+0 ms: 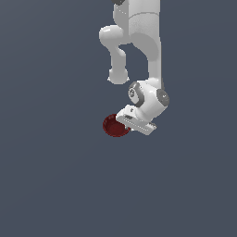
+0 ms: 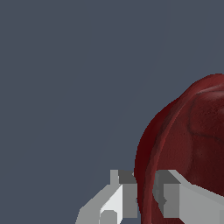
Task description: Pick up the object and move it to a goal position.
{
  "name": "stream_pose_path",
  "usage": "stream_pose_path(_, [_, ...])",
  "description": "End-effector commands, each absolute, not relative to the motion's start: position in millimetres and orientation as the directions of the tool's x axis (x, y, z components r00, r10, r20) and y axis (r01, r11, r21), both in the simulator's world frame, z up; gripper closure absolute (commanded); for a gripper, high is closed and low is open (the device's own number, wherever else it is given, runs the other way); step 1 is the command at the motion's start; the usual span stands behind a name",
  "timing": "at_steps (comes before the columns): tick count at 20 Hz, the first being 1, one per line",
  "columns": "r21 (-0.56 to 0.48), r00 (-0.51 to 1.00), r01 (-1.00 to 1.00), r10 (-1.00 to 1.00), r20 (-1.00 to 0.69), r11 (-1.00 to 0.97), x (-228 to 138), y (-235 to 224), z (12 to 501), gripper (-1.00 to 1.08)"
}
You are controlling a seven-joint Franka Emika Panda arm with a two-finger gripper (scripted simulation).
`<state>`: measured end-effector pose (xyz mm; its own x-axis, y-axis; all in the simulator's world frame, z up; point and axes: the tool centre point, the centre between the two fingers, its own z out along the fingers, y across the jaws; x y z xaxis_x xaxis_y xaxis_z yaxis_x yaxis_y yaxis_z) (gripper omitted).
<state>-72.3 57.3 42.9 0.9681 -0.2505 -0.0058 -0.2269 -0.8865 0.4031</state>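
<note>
The dark red round bowl (image 1: 113, 126) shows in the exterior view, partly hidden behind the white hand of my arm. In the wrist view the bowl (image 2: 188, 140) is tilted and fills the corner of the picture. Its rim runs down between my two grey fingers (image 2: 127, 199). My gripper (image 2: 146, 197) has one finger on the bowl's outside and one on its inside, closed against the rim. In the exterior view the fingertips show just below the hand (image 1: 136, 121). I cannot tell whether the bowl rests on the floor or hangs just above it.
The grey floor (image 1: 55, 176) lies all around, flat and uniform. The white arm (image 1: 143, 46) comes down from the top of the exterior view. No goal marker shows in either view.
</note>
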Motion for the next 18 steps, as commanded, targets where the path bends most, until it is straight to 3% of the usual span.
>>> stream_pose_path(1, [0.403,0.968,-0.226,-0.250,-0.006,-0.887,-72.8,58.1,44.7,1.08])
stream_pose_path(10, [0.403,0.968,-0.226,-0.250,-0.006,-0.887,-82.9,65.4,77.7,1.08])
stream_pose_path(18, [0.403,0.968,-0.226,-0.249,-0.006,-0.887,-101.7,79.9,141.5,1.08])
